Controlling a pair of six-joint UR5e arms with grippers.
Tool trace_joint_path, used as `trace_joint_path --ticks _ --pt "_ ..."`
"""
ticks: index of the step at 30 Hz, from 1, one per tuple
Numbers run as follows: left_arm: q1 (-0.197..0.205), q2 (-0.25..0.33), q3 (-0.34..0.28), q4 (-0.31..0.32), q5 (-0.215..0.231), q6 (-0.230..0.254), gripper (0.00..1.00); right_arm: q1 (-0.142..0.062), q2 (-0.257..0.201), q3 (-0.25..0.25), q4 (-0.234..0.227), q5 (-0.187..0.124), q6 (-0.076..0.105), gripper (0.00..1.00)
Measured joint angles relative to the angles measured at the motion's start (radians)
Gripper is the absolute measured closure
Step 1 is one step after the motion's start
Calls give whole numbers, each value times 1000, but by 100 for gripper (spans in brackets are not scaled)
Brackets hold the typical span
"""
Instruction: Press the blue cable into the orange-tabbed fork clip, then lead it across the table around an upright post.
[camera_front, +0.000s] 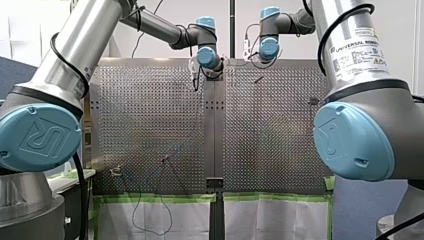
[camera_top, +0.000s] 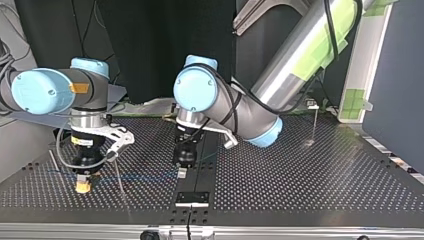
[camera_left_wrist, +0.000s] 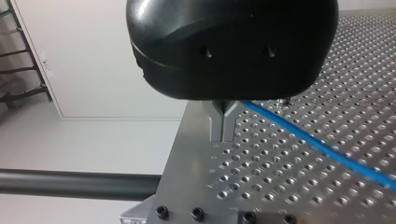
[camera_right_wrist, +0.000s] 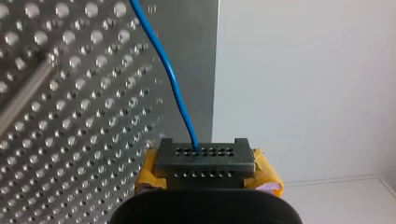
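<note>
1. L hand (camera_left_wrist: 223, 135): metal fingers (camera_left_wrist: 216, 123) pinched shut on blue cable (camera_left_wrist: 317, 142), low over table (camera_left_wrist: 261, 186); prob. anchoring that end.
2. R hand (camera_right_wrist: 204, 156): yellow pads (camera_right_wrist: 149, 171) closed on cable, prob. for tension.
3. Can't spot fork clip.

In the front view the table (camera_front: 270, 135) is seen from high behind; in the top view it is faced from the opposite side, low down. The blue cable (camera_left_wrist: 317, 142) is seen closely in both wrist views.
</note>
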Motion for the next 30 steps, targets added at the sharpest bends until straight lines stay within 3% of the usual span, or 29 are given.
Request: trace_joint_path --ticks 8,15,30 --pt "-4 -13 78 -2 3 -9 99 -34 -3 0 16 -3 8 100" --pt "-9 -21 97 -2 7 -13 99 -63 -13 0 30 -18 13 100" --pt "-51 -148 209 -29 9 -13 99 -128 -5 0 29 -70 15 100"
